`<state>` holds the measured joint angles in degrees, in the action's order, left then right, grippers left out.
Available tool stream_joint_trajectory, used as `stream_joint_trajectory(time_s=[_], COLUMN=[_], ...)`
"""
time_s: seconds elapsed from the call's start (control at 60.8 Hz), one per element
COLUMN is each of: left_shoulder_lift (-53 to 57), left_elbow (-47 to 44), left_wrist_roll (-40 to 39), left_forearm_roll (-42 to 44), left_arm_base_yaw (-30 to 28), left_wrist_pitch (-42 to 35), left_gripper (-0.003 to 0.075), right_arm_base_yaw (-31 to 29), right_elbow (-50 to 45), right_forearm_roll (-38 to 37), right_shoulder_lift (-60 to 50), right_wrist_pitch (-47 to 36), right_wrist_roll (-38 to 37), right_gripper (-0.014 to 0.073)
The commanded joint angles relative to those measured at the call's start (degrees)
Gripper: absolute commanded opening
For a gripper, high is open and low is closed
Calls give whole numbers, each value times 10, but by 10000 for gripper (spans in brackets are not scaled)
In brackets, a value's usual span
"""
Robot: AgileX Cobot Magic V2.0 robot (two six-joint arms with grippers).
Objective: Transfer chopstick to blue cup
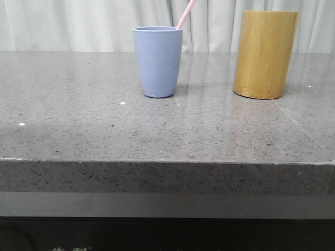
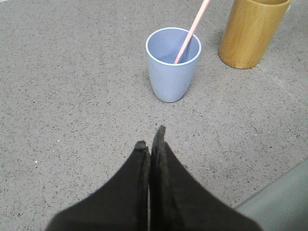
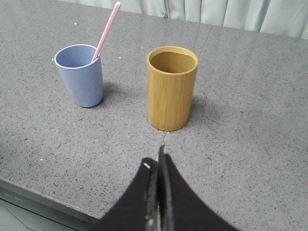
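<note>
- The transfer is judged done or nearly so: one pink chopstick (image 1: 186,14) is seen standing in the blue cup (image 1: 157,61), leaning on its rim toward the bamboo holder (image 1: 264,54) (only one stick is visible).
- The holder, viewed from the right wrist, appears empty, though its bottom is not shown.
- The left gripper (image 2: 150,137) is held above the table (image 1: 78,120), near the cup, fingers pressed together and gripping nothing.
- The right gripper (image 3: 155,160) is likewise closed and empty, poised just short of the holder.
- No further pick seems called for; at most, a check of the holder and retreat of both arms.
- Counted: one chopstick, one cup, one holder, two grippers.
</note>
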<state>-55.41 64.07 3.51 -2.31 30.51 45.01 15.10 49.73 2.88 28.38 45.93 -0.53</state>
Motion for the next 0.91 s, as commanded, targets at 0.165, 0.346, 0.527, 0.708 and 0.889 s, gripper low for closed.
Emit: stream_joint_trajectory(time_s=[0.165,0.346,0.527,0.708,0.889], left_shoulder_lift=[27,126,262,394,495], left_elbow=[-18,-157,-314,-450,-564], left_wrist_roll=[-5,1,1,1,1], left_forearm_roll=[-7,13,3,3,-15], left_arm_base_yaw=[-2,-54,-150,-214,-254], left_wrist_pitch=[-69,-197,-288,-358,-431], left_gripper=[-19,-19,-19,-19,-19], right_arm_base_yaw=[-3,-3,-3,-3,-3], right_elbow=[12,12,12,12,12], right_forearm_roll=[1,1,1,1,1], right_shoulder_lift=[2,2,2,2,2], right_wrist_pitch=[-45,-45,-45,-45,-45], right_wrist_roll=[1,1,1,1,1], right_gripper=[-67,-67,-67,-67,-67])
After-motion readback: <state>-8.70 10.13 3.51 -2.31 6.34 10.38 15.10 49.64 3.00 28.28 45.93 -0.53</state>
